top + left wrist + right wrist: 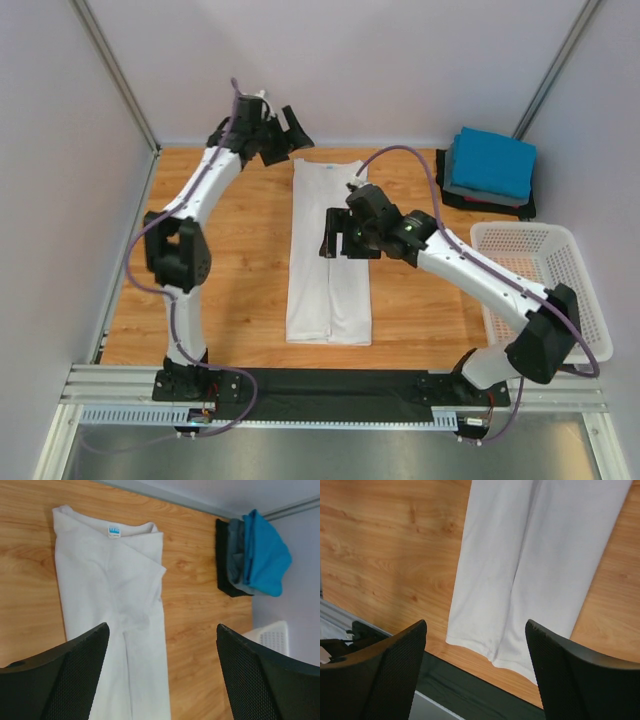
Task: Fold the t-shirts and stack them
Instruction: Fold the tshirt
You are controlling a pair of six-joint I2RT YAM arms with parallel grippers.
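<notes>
A white t-shirt (330, 250) lies flat in the middle of the table, folded lengthwise into a long narrow strip with its collar at the far end. My left gripper (288, 138) hovers open beside the collar end, and its wrist view shows the collar and folded sleeve (112, 580) with nothing between the fingers (161, 627). Over the strip's middle my right gripper (332, 234) is open and empty (476, 625), with the shirt's hem (520, 580) below it. A folded stack with a blue t-shirt (492, 160) on top of grey and black ones sits at the back right.
A white perforated basket (520, 230) stands at the right edge of the table, near the right arm's base. The folded stack (260, 555) lies against the back wall. The black base rail (470, 690) runs along the near edge.
</notes>
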